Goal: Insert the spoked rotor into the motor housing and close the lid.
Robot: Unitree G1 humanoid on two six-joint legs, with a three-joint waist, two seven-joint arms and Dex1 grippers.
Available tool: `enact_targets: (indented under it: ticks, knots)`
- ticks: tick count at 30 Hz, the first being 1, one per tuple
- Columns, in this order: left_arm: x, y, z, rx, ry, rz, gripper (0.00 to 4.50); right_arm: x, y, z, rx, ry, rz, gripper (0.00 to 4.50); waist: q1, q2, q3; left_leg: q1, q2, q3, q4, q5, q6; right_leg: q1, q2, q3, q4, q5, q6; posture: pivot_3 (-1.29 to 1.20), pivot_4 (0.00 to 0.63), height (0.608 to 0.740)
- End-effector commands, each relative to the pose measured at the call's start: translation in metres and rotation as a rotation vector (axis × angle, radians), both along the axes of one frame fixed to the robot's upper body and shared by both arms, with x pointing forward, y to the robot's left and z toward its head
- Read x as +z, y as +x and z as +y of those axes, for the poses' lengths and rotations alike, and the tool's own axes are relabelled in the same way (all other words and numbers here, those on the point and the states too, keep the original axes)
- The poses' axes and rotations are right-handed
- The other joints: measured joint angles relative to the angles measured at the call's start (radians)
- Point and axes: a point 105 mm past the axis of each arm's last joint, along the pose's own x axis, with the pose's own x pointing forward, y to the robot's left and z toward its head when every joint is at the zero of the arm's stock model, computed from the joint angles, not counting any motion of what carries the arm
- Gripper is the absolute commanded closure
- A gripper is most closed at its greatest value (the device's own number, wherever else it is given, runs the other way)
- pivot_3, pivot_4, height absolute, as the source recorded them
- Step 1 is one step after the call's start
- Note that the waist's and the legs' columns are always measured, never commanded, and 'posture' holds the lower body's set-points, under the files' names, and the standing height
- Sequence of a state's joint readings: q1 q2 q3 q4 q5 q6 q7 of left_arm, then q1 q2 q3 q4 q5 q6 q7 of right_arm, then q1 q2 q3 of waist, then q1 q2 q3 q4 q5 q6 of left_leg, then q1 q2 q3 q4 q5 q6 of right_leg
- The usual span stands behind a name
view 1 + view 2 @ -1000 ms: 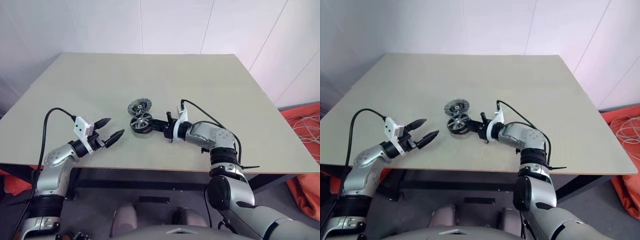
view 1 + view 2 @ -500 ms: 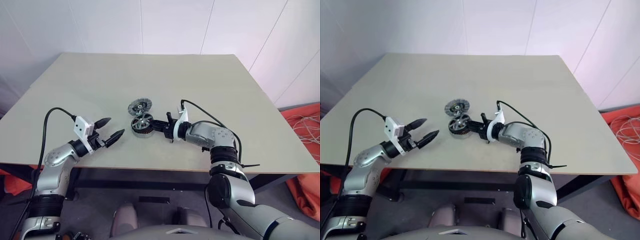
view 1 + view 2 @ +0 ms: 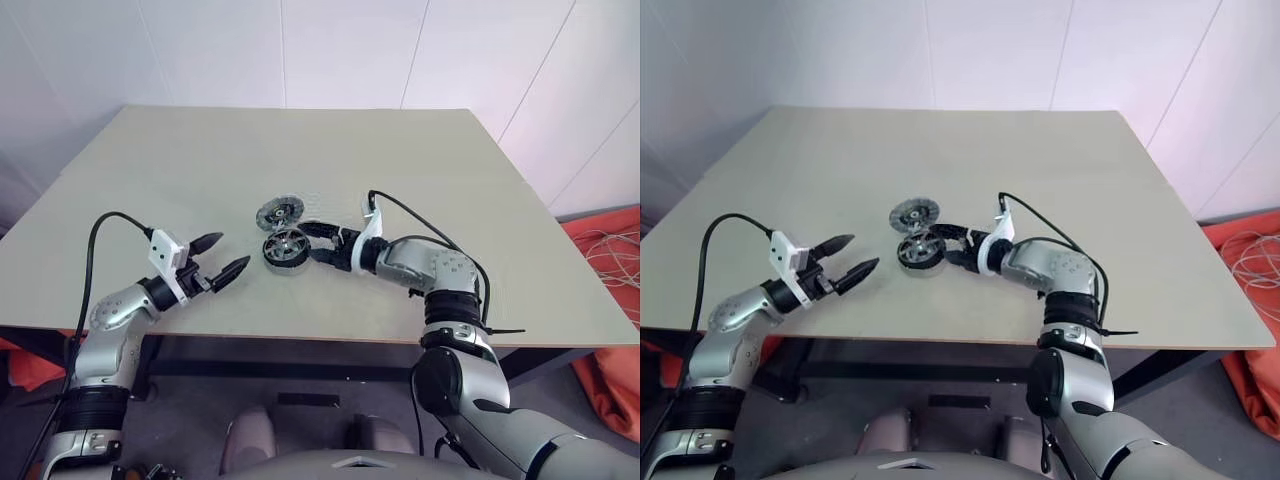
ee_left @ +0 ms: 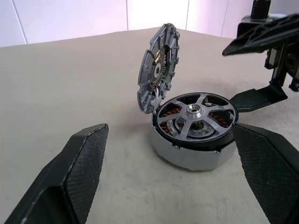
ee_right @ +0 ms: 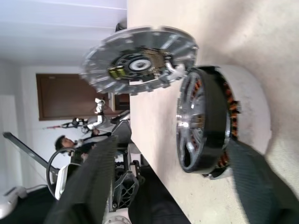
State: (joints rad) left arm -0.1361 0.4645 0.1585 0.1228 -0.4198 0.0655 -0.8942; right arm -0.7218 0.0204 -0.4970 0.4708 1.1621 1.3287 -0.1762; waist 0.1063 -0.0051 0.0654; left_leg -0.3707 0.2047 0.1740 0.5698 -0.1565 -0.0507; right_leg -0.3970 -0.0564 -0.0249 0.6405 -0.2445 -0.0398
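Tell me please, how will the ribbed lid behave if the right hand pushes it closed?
The lid stands tilted on its edge against the motor housing, so a light push would probably tip it over. It looks like rigid metal, unlikely to bend. Being round and thin, it might slide or roll off beside the spoked rotor rather than seat.

Spoked rotor [image 4: 195, 116] in motor housing [image 4: 191, 154], lid [image 4: 158, 66] upright

Soft, even daylight fills the scene, leaving the pale table [image 3: 420, 190] evenly lit with only faint shadows beneath the motor housing [image 4: 194, 149]. Head views are sharp; straight wall seams bow slightly toward 3 o'clock. In the right wrist view, the lid [image 5: 140, 58] shows motion blur, and bright glare washes the wall behind it.
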Motion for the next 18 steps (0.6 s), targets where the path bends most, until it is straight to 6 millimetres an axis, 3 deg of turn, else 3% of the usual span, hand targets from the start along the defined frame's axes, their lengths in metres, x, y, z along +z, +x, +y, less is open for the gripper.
enact_targets:
  ticks: [1, 7, 12, 18]
  knots:
    - [0.011, 0.001, -0.002, -0.013, -0.002, -0.042, 0.0, 0.018, -0.001, -0.007, 0.012, -0.031, -0.067, 0.02, 0.0, 0.0, 0.0, 0.0, 0.0, 0.0, 0.0, 0.0, 0.0, 0.0, 0.0, 0.0, 0.0, 0.0, 0.0, 0.0, 0.0, 0.74]
    - [0.008, 0.001, -0.002, -0.014, -0.005, -0.034, 0.0, 0.039, -0.006, -0.023, 0.021, -0.09, -0.164, 0.02, 0.0, 0.0, 0.0, 0.0, 0.0, 0.0, 0.0, 0.0, 0.0, 0.0, 0.0, 0.0, 0.0, 0.0, 0.0, 0.0, 0.0, 0.74]
    - [0.007, 0.003, -0.006, -0.022, -0.01, -0.033, 0.0, 0.043, -0.01, -0.032, 0.071, -0.328, -0.348, 0.02, 0.005, 0.0, 0.0, 0.0, 0.0, 0.0, 0.0, 0.0, 0.0, 0.001, 0.0, 0.0, 0.0, 0.0, 0.001, 0.0, 0.0, 0.74]
    - [0.007, 0.004, -0.007, -0.02, -0.013, -0.037, 0.0, 0.04, -0.013, -0.014, 0.161, -0.493, -0.595, 0.02, 0.009, 0.0, 0.0, 0.001, 0.001, 0.0, 0.0, 0.0, 0.0, 0.001, 0.001, 0.0, -0.001, 0.0, 0.001, 0.0, 0.0, 0.74]
